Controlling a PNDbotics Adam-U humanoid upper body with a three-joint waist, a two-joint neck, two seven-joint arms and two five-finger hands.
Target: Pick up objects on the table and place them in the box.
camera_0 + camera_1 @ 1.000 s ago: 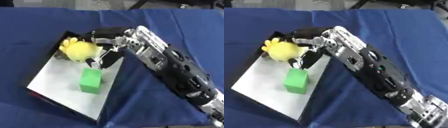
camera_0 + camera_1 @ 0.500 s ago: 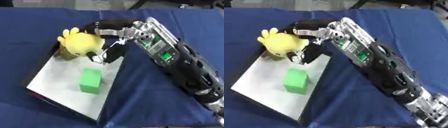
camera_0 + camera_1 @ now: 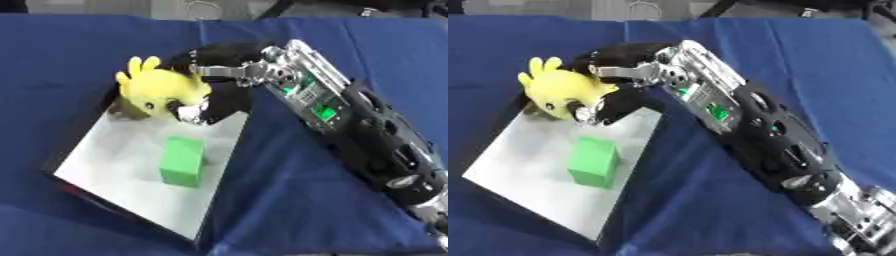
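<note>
A yellow plush toy [image 3: 154, 93] hangs at the far corner of the box [image 3: 112, 176], a shallow tray with a white floor and dark rim. My right hand [image 3: 220, 75] reaches in from the right and is shut on the toy, fingers curled over its right side and one fingertip [image 3: 191, 112] below it. The toy is held above the box floor. A green block [image 3: 182, 161] stands upright in the middle of the box, apart from the hand. My left hand shows in no view.
A blue cloth [image 3: 297, 210] covers the table all round the box. My right forearm [image 3: 359, 135] crosses it diagonally from the lower right. Dark furniture legs show along the far edge.
My right arm has risen slightly, carrying the toy with it. The toy has turned and sits slightly further left over the box corner. The green block has not moved.
</note>
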